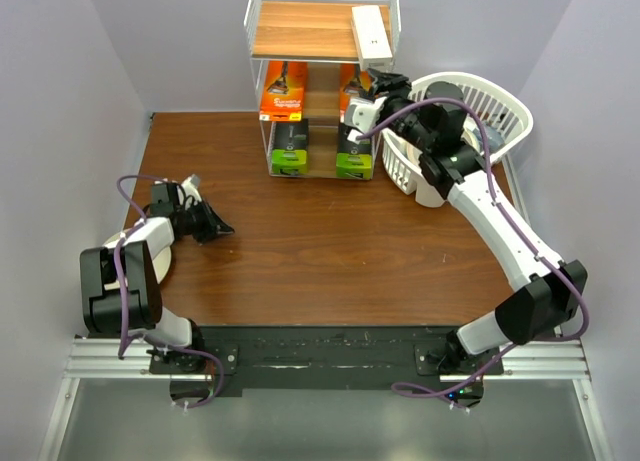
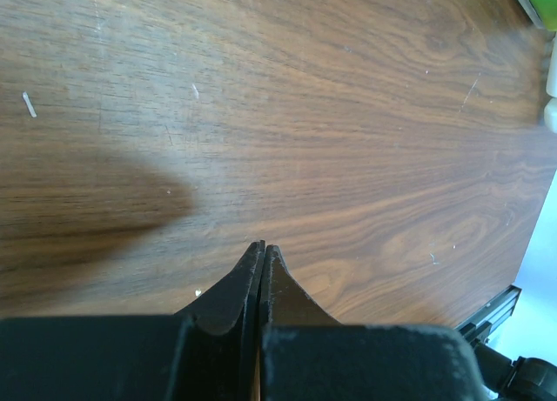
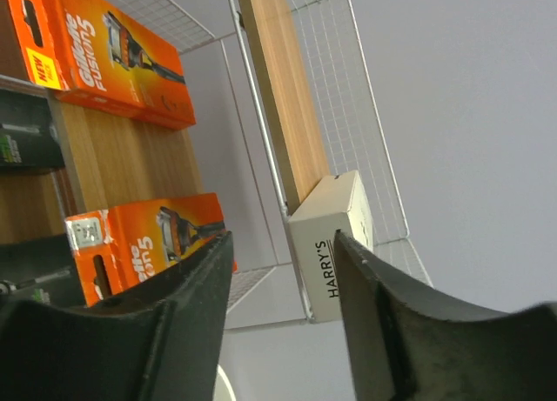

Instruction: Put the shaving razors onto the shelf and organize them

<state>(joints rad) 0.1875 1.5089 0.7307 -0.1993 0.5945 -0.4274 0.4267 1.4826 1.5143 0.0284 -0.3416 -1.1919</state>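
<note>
Tabletop (image 1: 320,261) of dark brown wood grain fills the scene, closed in by plain pale lilac walls (image 1: 60,81) at the far edge and both sides. A metal rail (image 1: 110,356) runs along the near edge, where both arms are bolted. In the left wrist view the wood shows small light nicks and a soft shadow.

The shelf (image 1: 300,26) stands at the middle of the far edge. One white box (image 1: 372,31) lies on the right side of its top board. Two orange boxes (image 1: 283,91) sit on the middle board, and two black boxes (image 1: 289,146) with lime ends sit on the bottom one. A white basket (image 1: 505,111) sits in the far right corner, just beside the shelf.

The left gripper (image 1: 215,226) lies low over the wood near the left edge, fingers pressed together with nothing between them. The right gripper (image 1: 385,83) hangs at the shelf's right side near the middle board. Its fingers (image 3: 187,288) are half open and empty, and the white box shows beyond the gap.
</note>
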